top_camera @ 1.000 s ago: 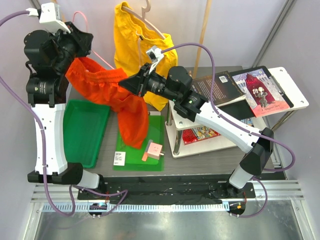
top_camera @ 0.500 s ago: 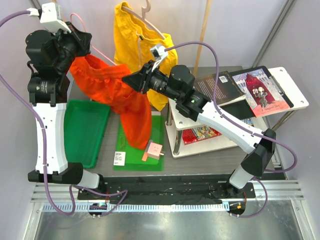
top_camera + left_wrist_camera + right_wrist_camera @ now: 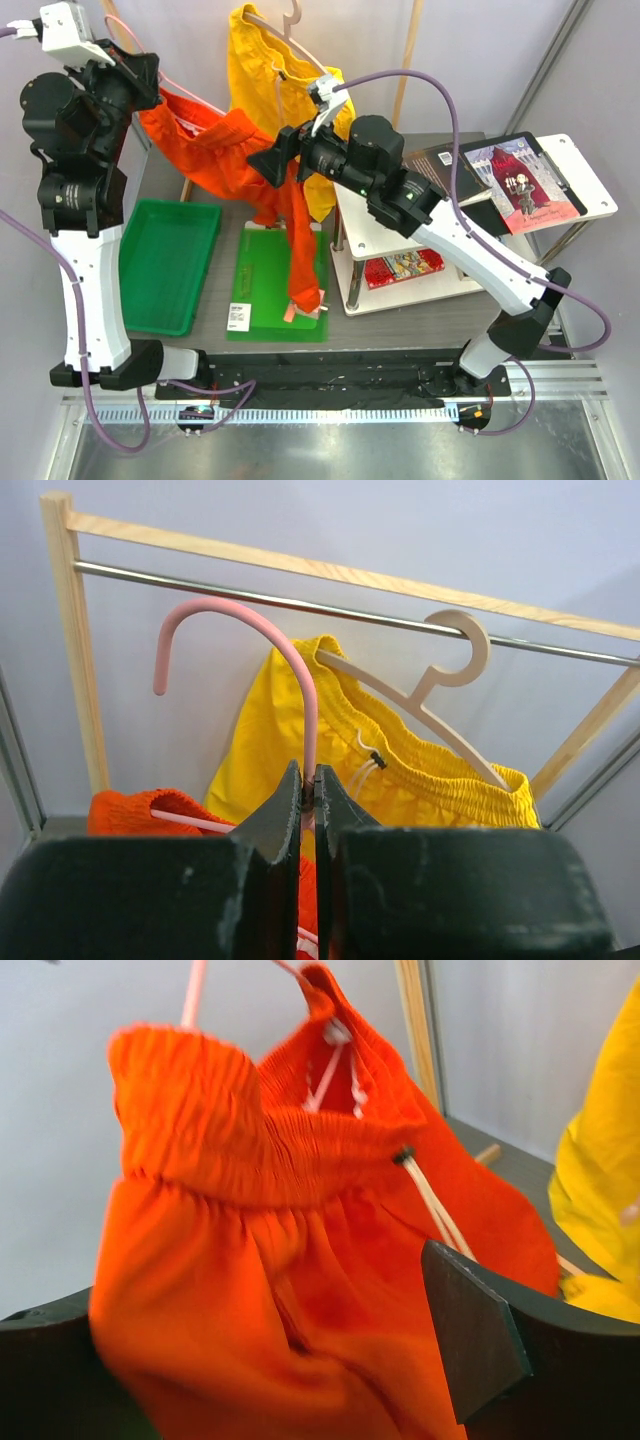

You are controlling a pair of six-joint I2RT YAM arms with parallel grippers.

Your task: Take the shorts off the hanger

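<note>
The left gripper (image 3: 308, 780) is clamped tight on the stem of the pink hanger (image 3: 290, 655), its two fingers (image 3: 280, 815) all but meeting just under the hook. The hook sits below the metal rail (image 3: 250, 595) and apart from it, with bare wall behind. The orange-red shorts (image 3: 215, 150) hang on this hanger by the waistband. From there they stretch rightward and downward, and one leg drops straight down to the right of the hanger. Its hem covers part of a small pink block, and the left wrist view shows only a scrap of the orange waistband.

Further right of the pink hanger, the yellow shorts (image 3: 400, 780) hang on a pale wooden hanger (image 3: 420, 695) hooked over the rail, white drawstring (image 3: 365, 770) dangling.

Right of the pink hanger and lower, the right gripper (image 3: 270, 160) meets the stretched orange cloth. In its own camera the jaws stand wide apart with blurred orange fabric filling the gap — whether the fingers (image 3: 470, 1340) actually press it cannot be made out. Below the pink hanger lies a green tray (image 3: 165, 265). A white shelf (image 3: 590, 200) of books stands well to the hanger's right, beyond the right arm.
</note>
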